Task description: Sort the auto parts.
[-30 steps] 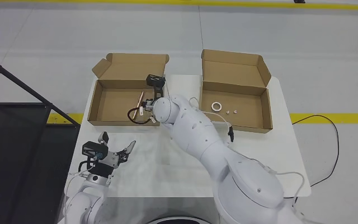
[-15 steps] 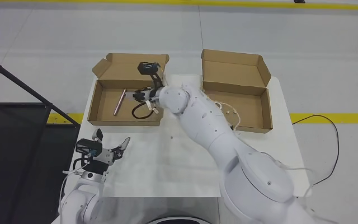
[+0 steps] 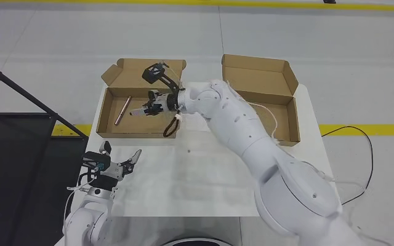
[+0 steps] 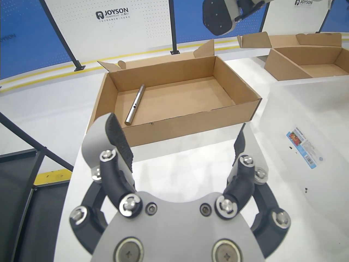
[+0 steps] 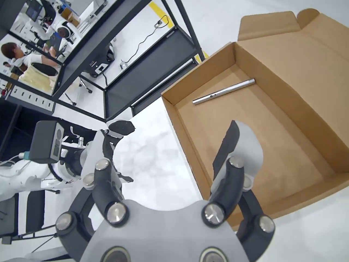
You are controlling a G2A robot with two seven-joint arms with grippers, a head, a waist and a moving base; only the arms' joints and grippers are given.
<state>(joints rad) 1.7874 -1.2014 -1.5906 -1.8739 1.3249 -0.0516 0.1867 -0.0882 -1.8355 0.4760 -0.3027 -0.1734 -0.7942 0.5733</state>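
Steel rod (image 3: pixel 124 109) now lies loose inside the left cardboard box (image 3: pixel 103 117), since my right claw (image 5: pixel 178 130) released it and hangs wide open, empty, above that box, so I count one part sorted.

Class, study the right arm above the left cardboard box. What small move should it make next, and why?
Probably lift the right gripper up and away from the cardboard box. Its jaws stand open and empty, and the metal rod lies flat on the box floor, apart from it, so the placing looks done.
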